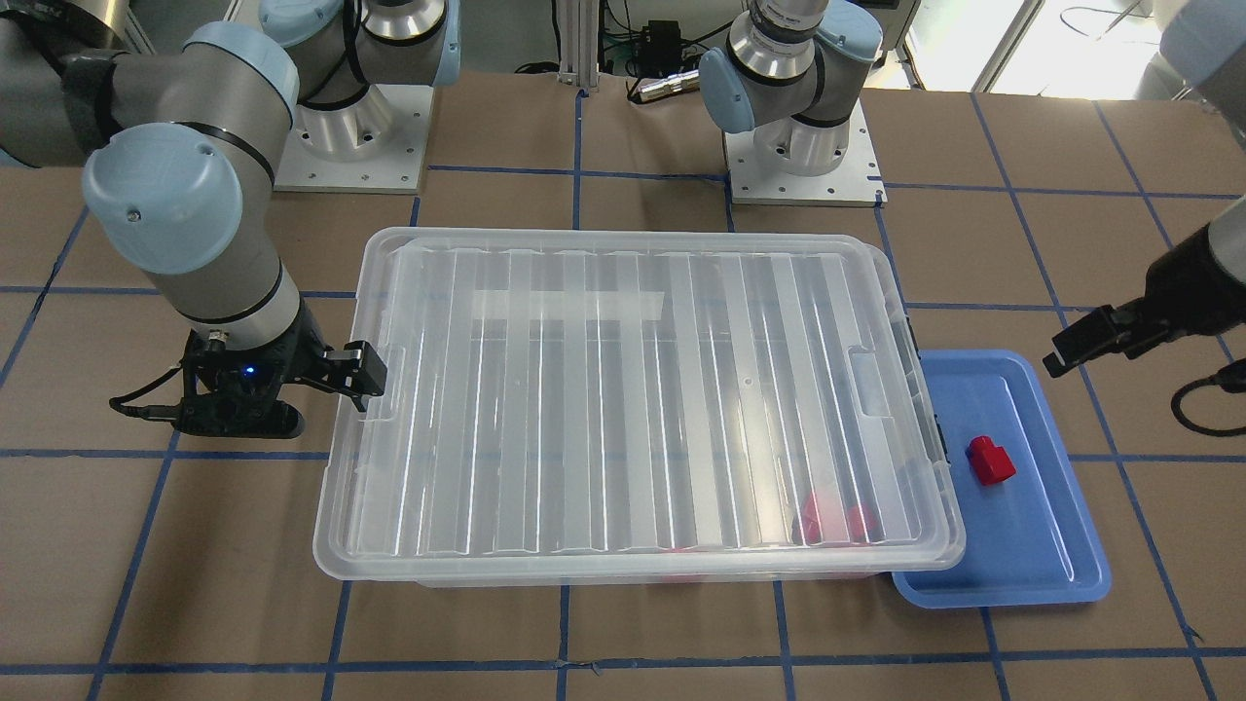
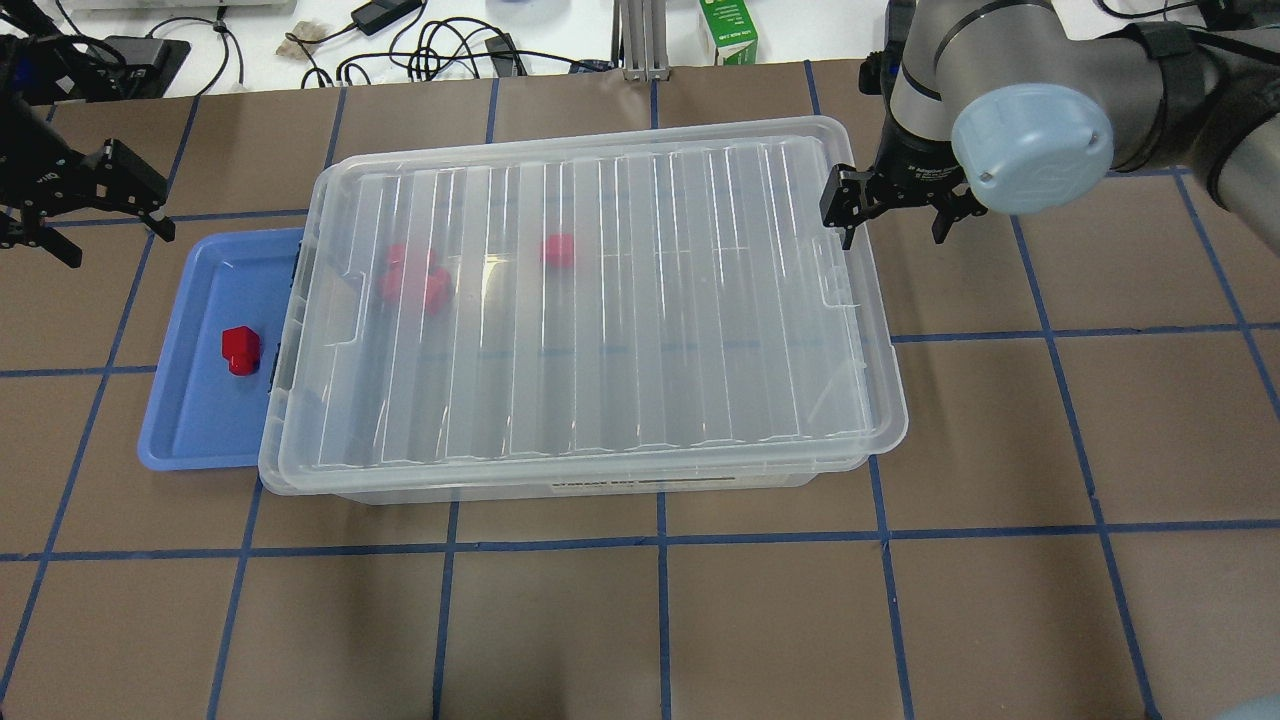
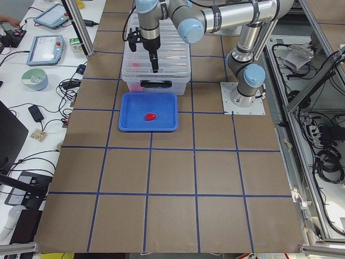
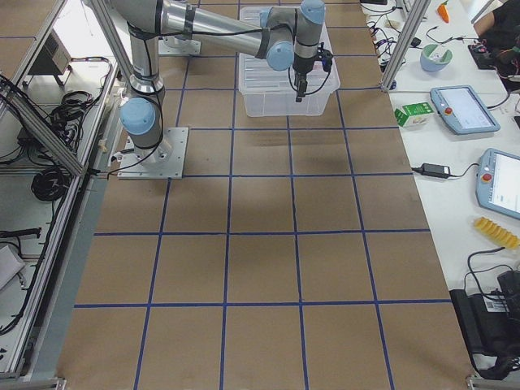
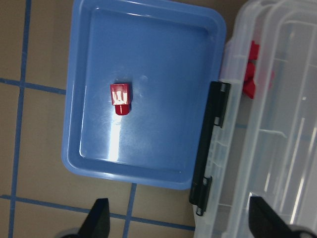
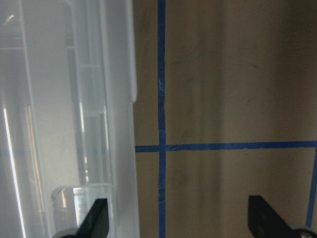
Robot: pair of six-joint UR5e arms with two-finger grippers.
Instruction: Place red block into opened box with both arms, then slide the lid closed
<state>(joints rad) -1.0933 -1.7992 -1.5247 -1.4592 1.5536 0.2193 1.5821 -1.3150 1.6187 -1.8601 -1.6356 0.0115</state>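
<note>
Overhead exterior: right fingers (image 2: 835, 205) spread, empty.

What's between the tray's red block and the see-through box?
Just bare blue tray up to the black latch on the box; left wrist view shows it.

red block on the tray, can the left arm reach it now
Probably yes: the red block lies uncovered on the blue tray, and the open left gripper hangs above, nothing between.

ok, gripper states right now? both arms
Left gripper: open, holding nothing.
Right gripper: open, holding nothing.
</note>
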